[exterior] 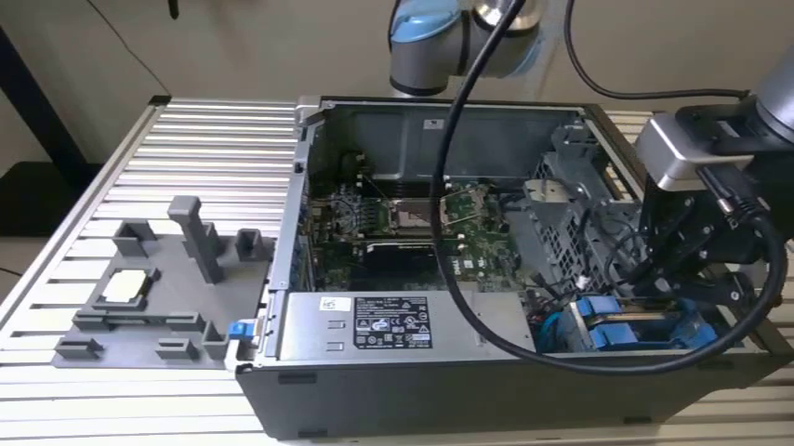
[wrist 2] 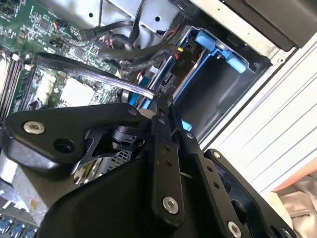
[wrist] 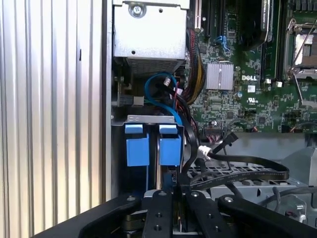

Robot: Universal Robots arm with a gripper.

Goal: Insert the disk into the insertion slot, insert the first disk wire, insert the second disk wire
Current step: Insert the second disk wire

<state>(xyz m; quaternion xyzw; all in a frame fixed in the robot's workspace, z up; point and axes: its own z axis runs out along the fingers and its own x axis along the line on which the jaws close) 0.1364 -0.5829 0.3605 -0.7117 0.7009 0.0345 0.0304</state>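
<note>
1. The gripper [wrist: 172,196] hangs over the insertion slot [exterior: 639,330], at the exterior view's right, inside the open computer case [exterior: 372,372].
2. Its fingers [wrist 2: 163,148] are nearly closed, pinching a black cable [wrist 2: 94,72] at the bay.
3. The disk [wrist: 168,146] sits in the slot.

Your exterior view looks down from high on the open computer case [exterior: 434,279]; both wrist views sit close above its blue drive bay [wrist: 148,144].

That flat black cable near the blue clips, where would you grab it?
Probably close to its end beside the blue clips, pinching across the flat cable on its two broad faces: it is thin and ribbon-like, so edges would slip. Come from the open side of the case, since the metal cage lies beneath it.
</note>
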